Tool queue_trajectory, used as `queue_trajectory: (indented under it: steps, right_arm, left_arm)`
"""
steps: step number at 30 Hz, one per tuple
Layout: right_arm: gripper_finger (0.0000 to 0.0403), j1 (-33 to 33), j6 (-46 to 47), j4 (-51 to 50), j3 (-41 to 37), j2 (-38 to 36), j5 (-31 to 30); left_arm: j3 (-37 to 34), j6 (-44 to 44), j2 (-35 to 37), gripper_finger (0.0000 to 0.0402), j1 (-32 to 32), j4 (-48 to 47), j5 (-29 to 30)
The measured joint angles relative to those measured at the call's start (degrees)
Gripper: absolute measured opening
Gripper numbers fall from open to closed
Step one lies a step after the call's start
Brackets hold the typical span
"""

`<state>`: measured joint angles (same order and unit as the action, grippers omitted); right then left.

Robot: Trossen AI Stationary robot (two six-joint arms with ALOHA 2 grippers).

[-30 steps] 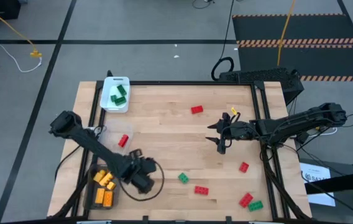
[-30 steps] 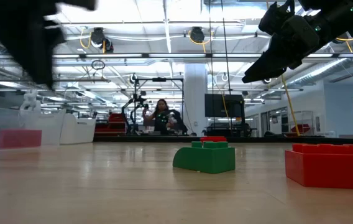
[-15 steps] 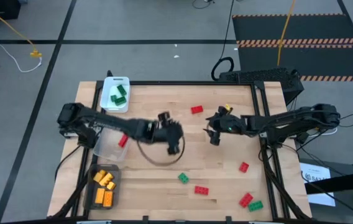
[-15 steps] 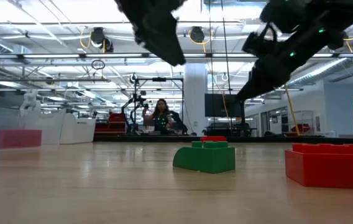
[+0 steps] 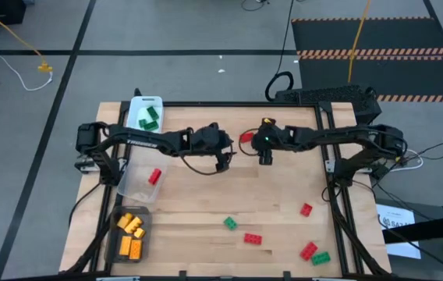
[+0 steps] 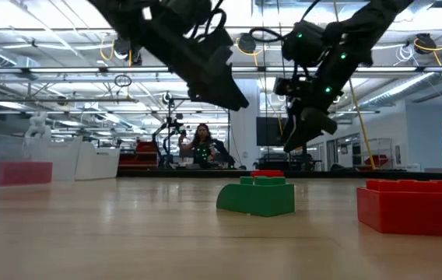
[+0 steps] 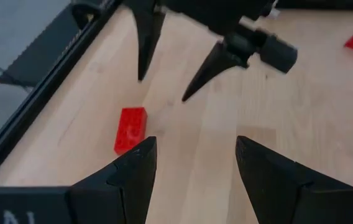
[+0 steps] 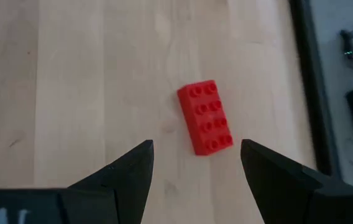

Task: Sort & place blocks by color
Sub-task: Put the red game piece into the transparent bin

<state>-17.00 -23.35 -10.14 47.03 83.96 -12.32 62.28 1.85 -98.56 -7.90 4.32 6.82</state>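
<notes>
Counting from overhead: five red bricks, five green, and four or five orange ones that sit too bunched to separate.

Three green bricks lie in the white tray at the worktop's far left corner. The orange bricks fill the dark tray at the near left corner. One red brick sits in the clear tray on the left edge between them.

Loose on the worktop: a red brick near the far edge, a green one and a red one toward the near edge, a small red one by the right edge, and a red and green pair at the near right corner.

Right gripper hangs above the far-edge red brick, fingers spread and empty; my wrist camera frames that brick between the tips, untouched.

Left gripper hovers just beside it toward mid-worktop, fingers spread, nothing held.
</notes>
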Motion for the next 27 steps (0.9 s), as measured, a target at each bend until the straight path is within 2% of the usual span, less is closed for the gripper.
queue_trajectory:
  steps: [3, 9, 12, 17, 19, 23, 27]
  right_arm:
    - [0.0235, -1.66, -1.15, -1.08, 2.09, 2.41, 3.56]
    - [0.0235, -2.48, -2.47, -7.77, 8.55, 8.22, 5.04]
    - [0.0235, -2.90, -2.87, -11.92, 13.11, 11.02, 4.95]
    - [0.0235, -4.67, -4.24, -15.23, 18.26, 14.67, 5.03]
    - [0.0235, -5.62, -5.43, -15.61, 19.31, 16.26, 5.14]
    - [0.0235, -7.72, -6.07, -15.97, 20.29, 19.92, 7.83]
    - [0.0235, -8.96, -6.28, -15.28, 20.37, 22.35, 7.77]
  left_arm:
    - [-3.16, 1.18, 0.00, 0.0220, -1.35, 6.87, -3.04]
    - [-4.26, 2.42, 4.10, 0.0220, -3.94, 12.87, -7.26]
    - [-4.34, 3.95, 6.82, 0.0220, -4.68, 11.98, -7.92]
    - [-4.39, 5.36, 10.43, 0.0220, -6.72, 4.47, -8.06]
    - [-4.48, 5.22, 11.21, 0.0220, -7.78, 1.61, -8.03]
    - [-5.29, 5.20, 12.09, 0.0220, -9.04, 1.11, -7.86]
    - [-7.64, 6.73, 13.46, 0.0220, -10.00, 1.51, -7.90]
